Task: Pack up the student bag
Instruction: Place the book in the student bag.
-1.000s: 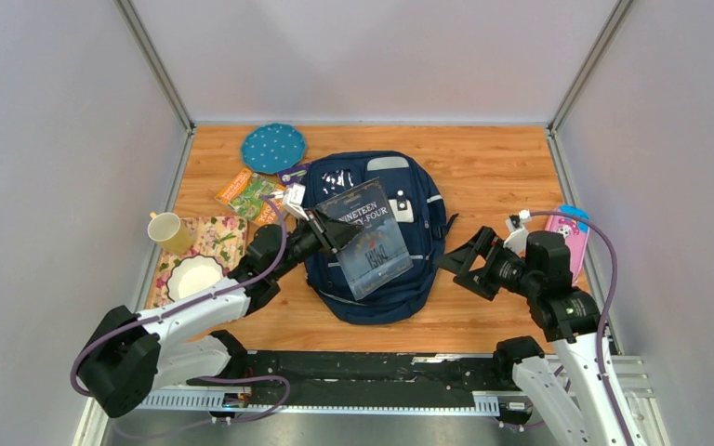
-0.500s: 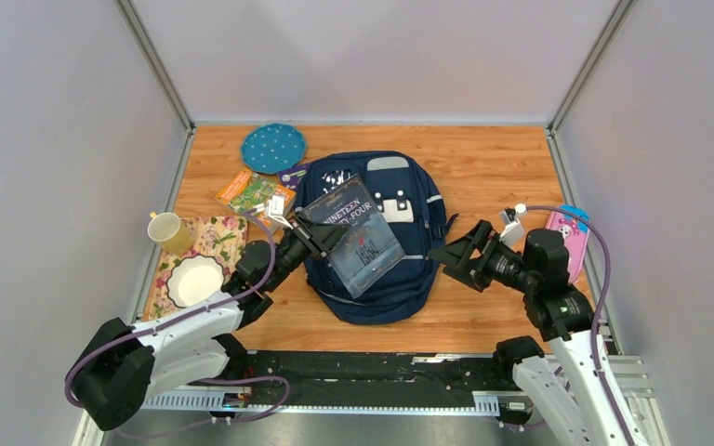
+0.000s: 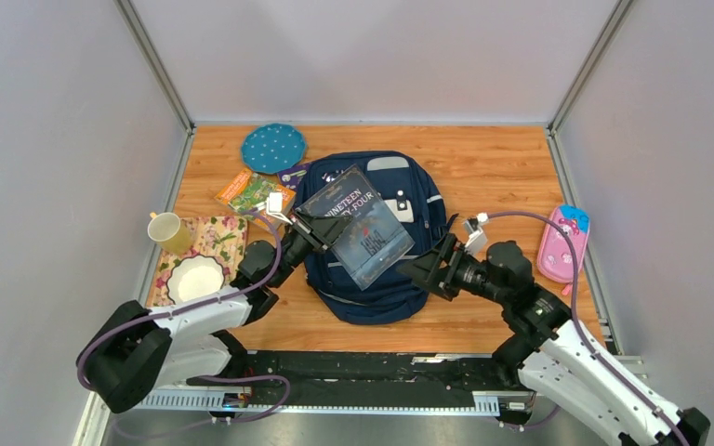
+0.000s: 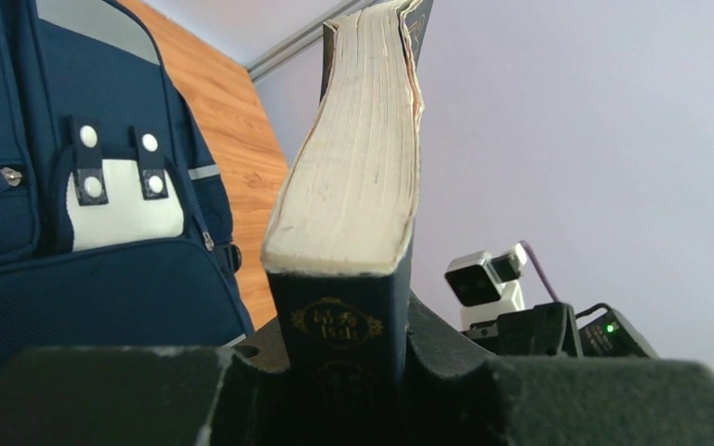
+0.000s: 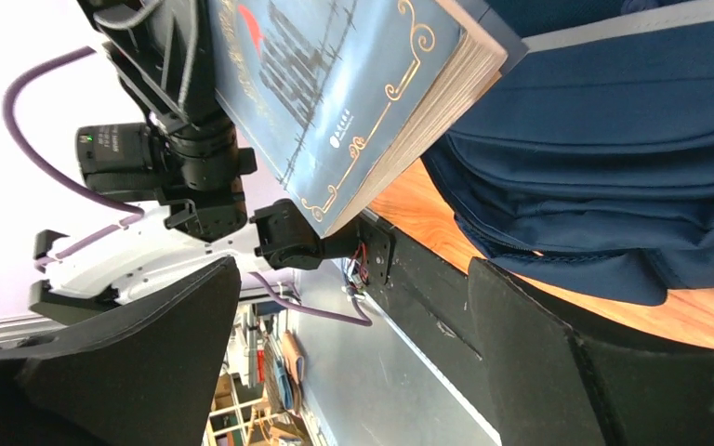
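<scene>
"On the surface (image 3: 502,167), where is the student bag (image 3: 372,302)?"
"Flat in the middle, with no open mouth showing. The book (image 3: 361,228) hangs above it, clamped by its spine in the left tool (image 3: 309,226)."
"And the right tool (image 3: 420,269)?"
"Spread wide, empty, beside the bag. Likely it must grip the book next."

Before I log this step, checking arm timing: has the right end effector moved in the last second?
Yes: the right end effector shifted left, away from the pink pencil case, toward the student bag.
</scene>
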Tool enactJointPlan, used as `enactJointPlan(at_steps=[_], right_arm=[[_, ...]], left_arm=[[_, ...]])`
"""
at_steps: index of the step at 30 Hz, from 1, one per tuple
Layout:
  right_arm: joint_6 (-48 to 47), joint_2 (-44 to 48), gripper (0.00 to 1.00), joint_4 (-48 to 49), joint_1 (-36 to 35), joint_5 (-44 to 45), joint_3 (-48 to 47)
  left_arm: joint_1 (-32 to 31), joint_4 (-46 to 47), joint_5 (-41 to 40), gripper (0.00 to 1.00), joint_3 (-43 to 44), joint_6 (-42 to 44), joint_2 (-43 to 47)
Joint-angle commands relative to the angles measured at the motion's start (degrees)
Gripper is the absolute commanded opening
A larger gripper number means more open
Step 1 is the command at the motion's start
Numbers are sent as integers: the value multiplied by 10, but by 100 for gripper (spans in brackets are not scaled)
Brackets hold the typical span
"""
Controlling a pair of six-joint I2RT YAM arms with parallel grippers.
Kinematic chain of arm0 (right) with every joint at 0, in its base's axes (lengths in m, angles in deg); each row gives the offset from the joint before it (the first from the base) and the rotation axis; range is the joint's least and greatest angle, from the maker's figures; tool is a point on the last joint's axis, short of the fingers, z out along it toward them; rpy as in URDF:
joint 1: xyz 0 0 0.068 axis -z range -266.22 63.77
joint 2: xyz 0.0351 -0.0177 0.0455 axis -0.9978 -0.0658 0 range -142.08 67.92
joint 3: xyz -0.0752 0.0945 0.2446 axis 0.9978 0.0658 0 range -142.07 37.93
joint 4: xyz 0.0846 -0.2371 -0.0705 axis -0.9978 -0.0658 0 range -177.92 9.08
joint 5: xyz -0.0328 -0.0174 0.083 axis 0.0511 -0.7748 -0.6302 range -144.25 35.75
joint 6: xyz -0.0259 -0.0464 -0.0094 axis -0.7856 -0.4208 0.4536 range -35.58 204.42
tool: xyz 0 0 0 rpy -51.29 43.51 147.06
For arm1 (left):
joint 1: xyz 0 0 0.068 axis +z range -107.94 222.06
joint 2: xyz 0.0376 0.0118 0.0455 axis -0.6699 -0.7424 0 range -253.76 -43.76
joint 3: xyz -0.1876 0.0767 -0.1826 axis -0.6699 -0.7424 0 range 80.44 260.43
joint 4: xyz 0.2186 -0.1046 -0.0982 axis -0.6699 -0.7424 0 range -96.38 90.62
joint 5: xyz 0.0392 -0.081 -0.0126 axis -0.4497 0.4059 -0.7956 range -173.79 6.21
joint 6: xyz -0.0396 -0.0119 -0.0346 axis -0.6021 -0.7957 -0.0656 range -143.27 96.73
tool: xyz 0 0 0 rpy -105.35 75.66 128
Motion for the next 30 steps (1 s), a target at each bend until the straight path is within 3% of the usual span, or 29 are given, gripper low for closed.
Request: enactJointPlan(at_steps=[1,5,7,12,15,22,27,30], right_arm=[[46,-43,96,122,-63,101,9],[79,-113,98,184,-68,101,16],[101,-123,98,273,-68,106,43],[95,-139,99,318,-67,152,42],[120,-147,98,398,-67,165,65],[164,-201,91,507,-69,157,90],[176,-218,89,524,-71,163,87],[185,-221,78,547,-72,177,94]], left_arm=[[2,197,-3,0,19,-76,-25],[2,283,-4,0,19,-128,-71],[2,324,-3,0,25,-146,-85],[1,328,19,0,26,-150,-89],[1,340,18,0,22,-157,-87],[-1,384,22,0,25,-189,-106],[-2,394,20,0,28,-201,-113],[-3,394,24,0,30,-194,-106]])
